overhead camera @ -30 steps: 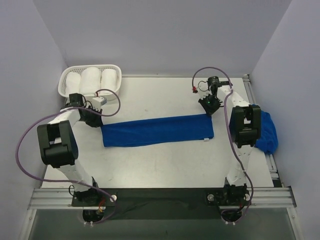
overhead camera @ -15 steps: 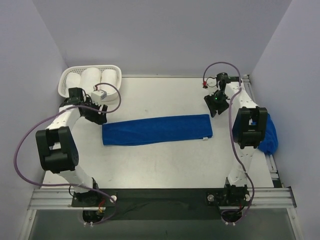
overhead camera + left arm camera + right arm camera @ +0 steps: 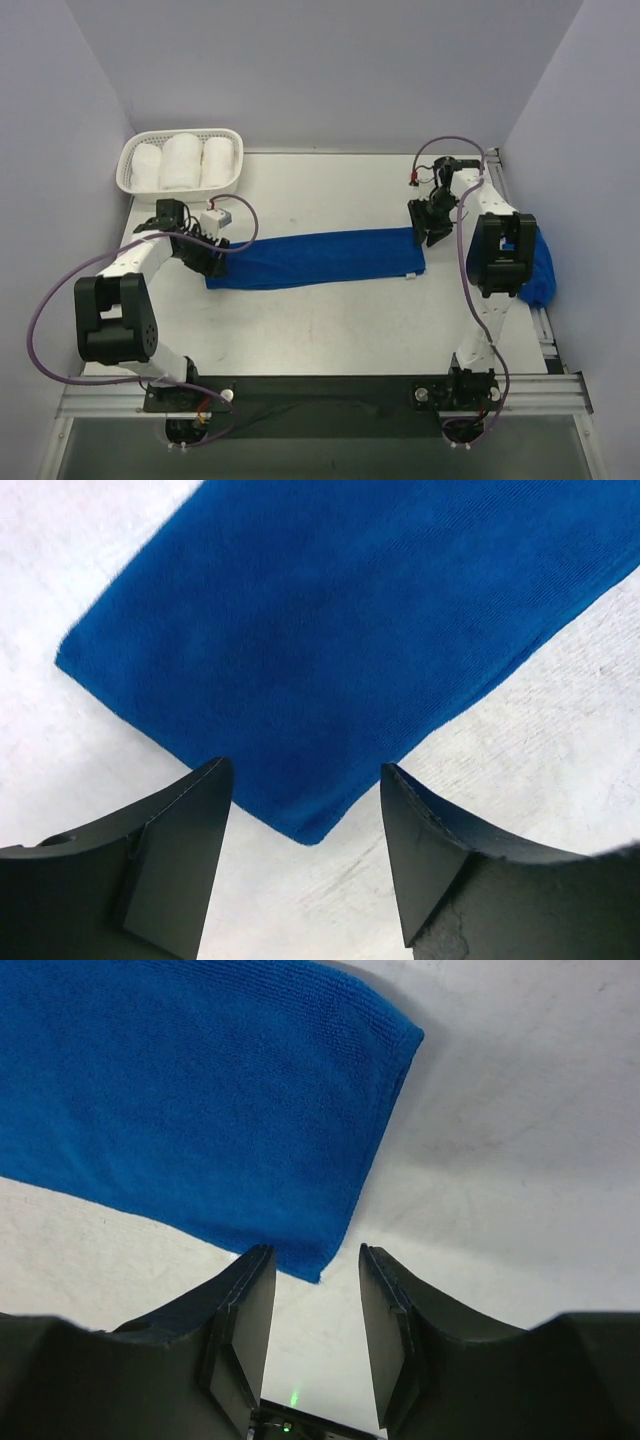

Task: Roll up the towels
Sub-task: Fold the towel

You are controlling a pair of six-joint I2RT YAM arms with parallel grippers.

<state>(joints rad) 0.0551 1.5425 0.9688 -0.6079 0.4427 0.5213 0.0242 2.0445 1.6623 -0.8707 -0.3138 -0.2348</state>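
Note:
A long royal-blue towel (image 3: 315, 258) lies flat as a narrow strip across the middle of the table. My left gripper (image 3: 213, 260) hovers at its left end, open; in the left wrist view a corner of the towel (image 3: 350, 630) lies below the spread fingers of that gripper (image 3: 303, 768), with nothing pinched. At the strip's right end my right gripper (image 3: 432, 228) is open too. In the right wrist view the towel (image 3: 200, 1110) ends in a corner just ahead of the gripper (image 3: 315, 1250). A second blue towel (image 3: 541, 268) lies bunched at the table's right edge, partly behind the right arm.
A white basket (image 3: 126, 180) at the back left holds three white rolls (image 3: 182, 162), close behind the left arm. Lilac walls close in the table on three sides. A metal rail (image 3: 320, 395) runs along the near edge by the arm bases.
Both grippers have opened from shut and let the towel's ends go. The left one moved toward the near-left corner; the right one swung right, then came down to the right end.

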